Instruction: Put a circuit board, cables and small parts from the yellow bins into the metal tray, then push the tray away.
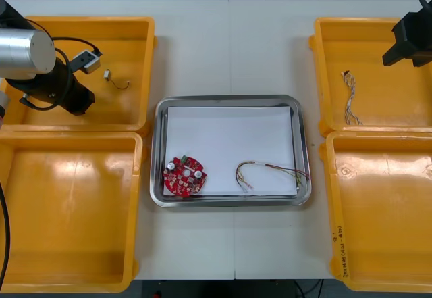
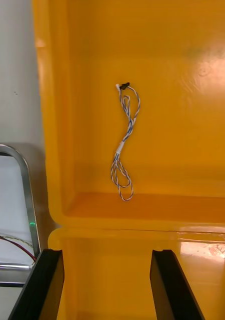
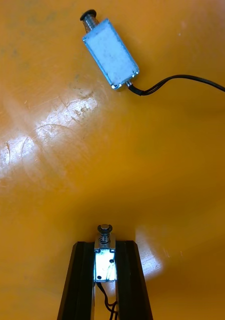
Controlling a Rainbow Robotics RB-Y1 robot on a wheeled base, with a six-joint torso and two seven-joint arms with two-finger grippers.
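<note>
My left gripper (image 3: 105,260) is shut on a small metal part (image 3: 105,260) on the floor of the far left yellow bin (image 1: 128,28). Beyond the fingers lies a larger metal part (image 3: 110,54) (image 1: 88,60) with a black cable. My right gripper (image 2: 107,285) (image 1: 405,41) stands open over the far right bin (image 1: 324,75). A twisted blue and white cable (image 2: 123,145) (image 1: 349,98) lies there, ahead of its fingers. The metal tray (image 1: 229,101), white inside, holds a red circuit board (image 1: 184,175) and a red and yellow cable (image 1: 270,173).
The two near yellow bins, left (image 1: 67,210) and right (image 1: 385,210), flank the tray. The tray's rim (image 2: 26,200) sits close to the right bins' wall. Bare table lies beyond the tray toward the far edge.
</note>
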